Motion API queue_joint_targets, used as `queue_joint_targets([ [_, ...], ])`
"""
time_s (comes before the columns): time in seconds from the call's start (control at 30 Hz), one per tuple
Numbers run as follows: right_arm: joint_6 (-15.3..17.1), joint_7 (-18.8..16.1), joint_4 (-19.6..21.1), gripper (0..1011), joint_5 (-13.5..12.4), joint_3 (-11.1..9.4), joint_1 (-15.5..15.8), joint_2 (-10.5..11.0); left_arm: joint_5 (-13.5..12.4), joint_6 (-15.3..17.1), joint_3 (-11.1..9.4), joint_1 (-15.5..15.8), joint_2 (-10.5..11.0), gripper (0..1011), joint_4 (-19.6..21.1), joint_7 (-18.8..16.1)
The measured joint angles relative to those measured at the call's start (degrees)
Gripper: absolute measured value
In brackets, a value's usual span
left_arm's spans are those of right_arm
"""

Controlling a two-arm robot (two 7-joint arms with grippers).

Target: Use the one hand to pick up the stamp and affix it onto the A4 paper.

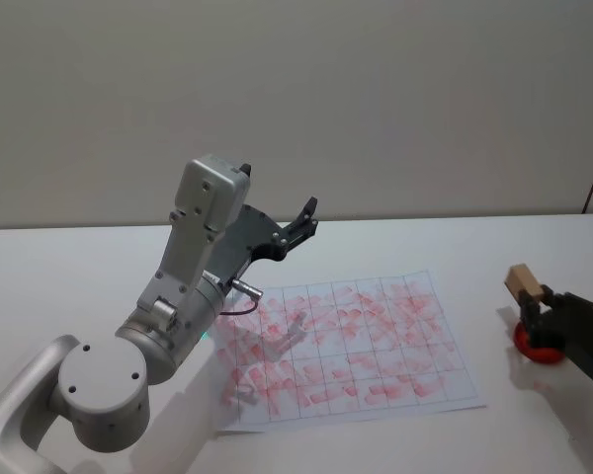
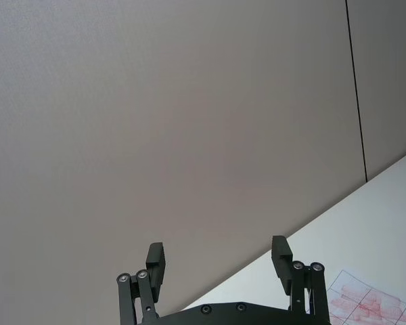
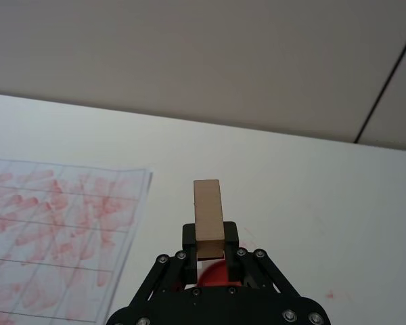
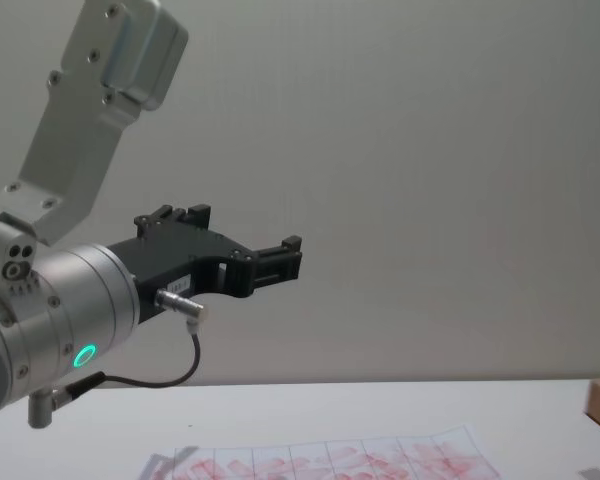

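Note:
My right gripper (image 1: 536, 301) is shut on the stamp (image 1: 521, 280), a light tan wooden block that sticks up from between the fingers, to the right of the A4 paper (image 1: 348, 348). In the right wrist view the stamp (image 3: 208, 212) stands upright in my right gripper (image 3: 210, 238), above a red ink pad (image 3: 213, 273), with the paper (image 3: 51, 230) off to one side. The paper's grid cells carry smudgy red imprints. My left gripper (image 1: 307, 219) is raised above the paper's far left corner, open and holding nothing; it is also seen as left gripper (image 2: 218, 258) and left gripper (image 4: 288, 257).
The red ink pad (image 1: 534, 343) sits on the white table (image 1: 69, 267) under my right gripper. The left arm's grey body (image 1: 168, 326) looms over the paper's left edge. A plain wall stands behind the table.

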State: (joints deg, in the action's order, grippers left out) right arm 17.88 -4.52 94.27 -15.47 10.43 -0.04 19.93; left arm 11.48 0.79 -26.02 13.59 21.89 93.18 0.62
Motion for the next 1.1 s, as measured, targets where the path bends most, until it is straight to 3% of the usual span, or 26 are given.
queue_joint_targets([
  [0.53,-2.6,-11.4,-3.7,212,0.6,2.2,-5.2,-2.7,0.0,0.0,0.0,0.0,0.0,1001,0.0,0.0],
  [0.87,-0.8,-18.6,-9.7,212,1.0,4.4,-8.7,-5.4,0.0,0.0,0.0,0.0,0.0,1001,0.0,0.0],
  [1.1,0.6,-20.6,-13.7,213,1.2,5.5,-10.3,-6.7,0.0,0.0,0.0,0.0,0.0,1001,0.0,0.0],
])
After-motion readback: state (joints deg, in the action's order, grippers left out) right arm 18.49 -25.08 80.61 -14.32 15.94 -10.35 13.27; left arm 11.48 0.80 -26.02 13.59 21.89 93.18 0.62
